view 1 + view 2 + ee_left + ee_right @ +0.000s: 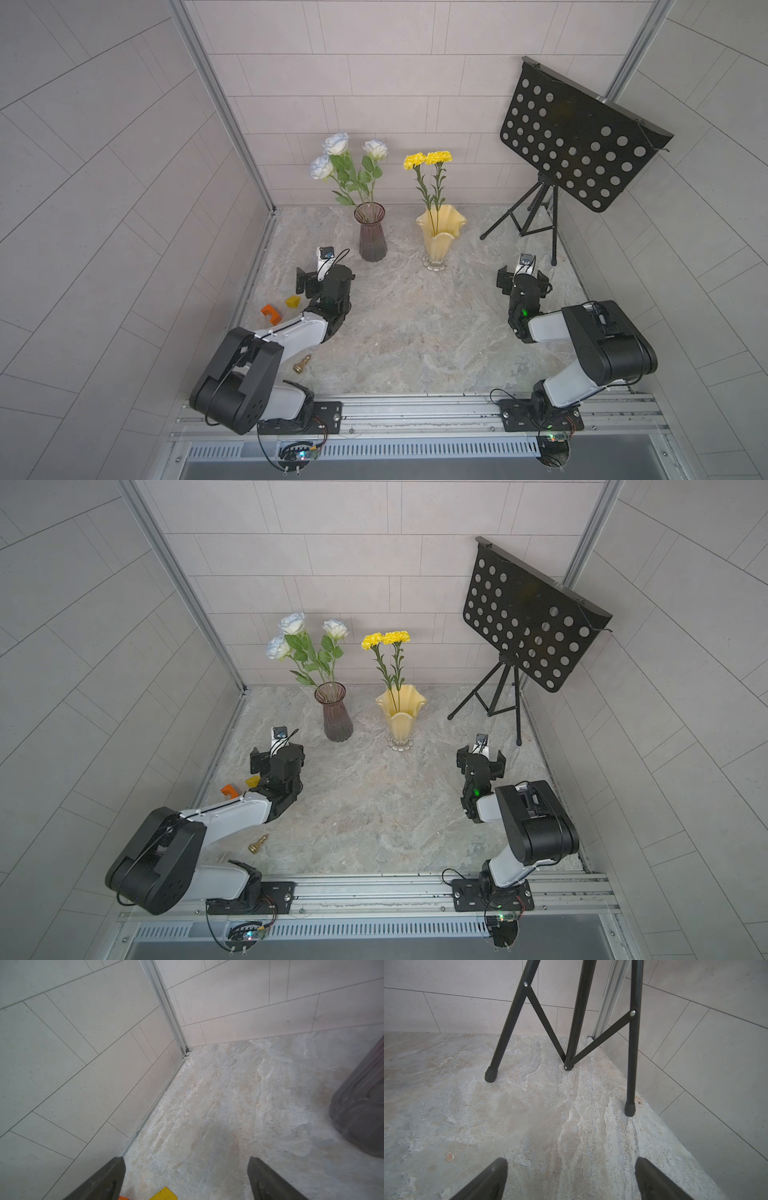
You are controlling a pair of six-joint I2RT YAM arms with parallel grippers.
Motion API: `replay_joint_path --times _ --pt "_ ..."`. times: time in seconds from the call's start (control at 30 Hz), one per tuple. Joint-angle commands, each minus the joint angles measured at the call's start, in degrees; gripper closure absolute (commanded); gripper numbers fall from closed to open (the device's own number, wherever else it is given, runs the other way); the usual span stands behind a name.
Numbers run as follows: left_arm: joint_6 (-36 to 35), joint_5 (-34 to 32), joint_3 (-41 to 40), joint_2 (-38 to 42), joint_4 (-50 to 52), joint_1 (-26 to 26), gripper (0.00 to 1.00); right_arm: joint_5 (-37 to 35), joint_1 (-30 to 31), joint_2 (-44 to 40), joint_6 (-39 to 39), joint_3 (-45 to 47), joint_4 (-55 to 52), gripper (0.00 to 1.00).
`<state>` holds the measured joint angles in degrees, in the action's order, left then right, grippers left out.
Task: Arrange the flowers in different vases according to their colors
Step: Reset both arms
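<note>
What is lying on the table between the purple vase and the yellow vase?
Nothing. Between the purple vase and the yellow vase only the bare marble table shows, as seen in both top views.

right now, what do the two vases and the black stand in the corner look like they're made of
Purple vase: smoky tinted glass, ribbed; stems show through its neck. Yellow vase: glossy, probably opaque glass or glazed ceramic, on a clear foot. Black stand: likely painted metal, a matte perforated plate on thin tubular legs with rubber-looking end caps.
</note>
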<state>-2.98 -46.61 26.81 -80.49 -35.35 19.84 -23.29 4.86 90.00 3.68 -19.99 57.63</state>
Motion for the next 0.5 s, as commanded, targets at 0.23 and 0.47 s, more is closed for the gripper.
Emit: replay_joint_path --times 0.23,0.47 --pt "6.55 25.05 -5.47 -10.98 -21.14 -16.63 0.0 -0.09 0.06 0.35 0.63 0.31 0.49 0.0" --pt "6.17 26.99 -2.41 -7.42 -8.95 -15.97 0.0 -0.02 0.08 0.35 0.64 0.21 0.47 0.0"
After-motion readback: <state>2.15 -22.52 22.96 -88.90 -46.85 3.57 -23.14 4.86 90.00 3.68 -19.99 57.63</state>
